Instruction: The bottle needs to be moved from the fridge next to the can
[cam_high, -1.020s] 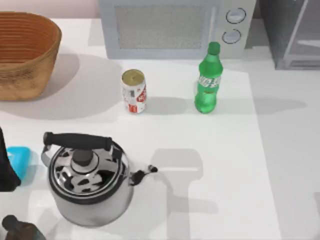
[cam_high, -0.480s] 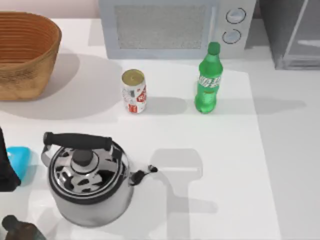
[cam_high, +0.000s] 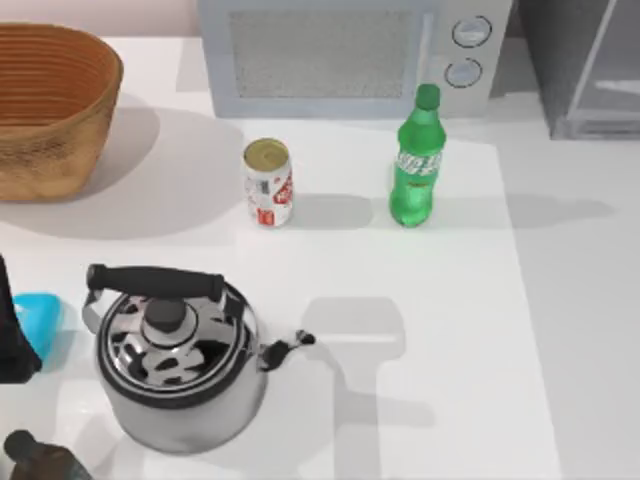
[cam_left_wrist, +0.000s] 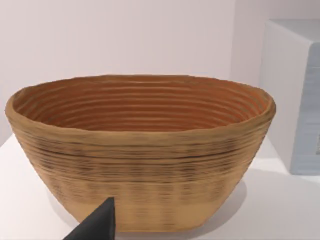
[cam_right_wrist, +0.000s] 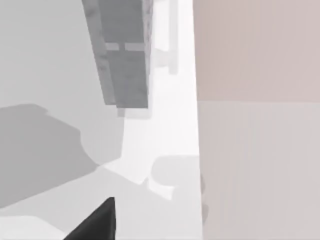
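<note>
The green soda bottle (cam_high: 417, 160) is already stood upright on the table right of the can (cam_high: 268, 183), a gap between them, out of the fridge (cam_high: 585, 65); likely light, smooth, slightly squashy, so best gripped mid-body below the label; whether either gripper is open can't be told.

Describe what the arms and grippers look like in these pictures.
Little of them shows. The left arm is a matte black, angular bulk at the top view's left edge. Each wrist view catches one plain black pointed finger tip: the left finger, before the basket, and the right finger. No cables or markings are visible.
</note>
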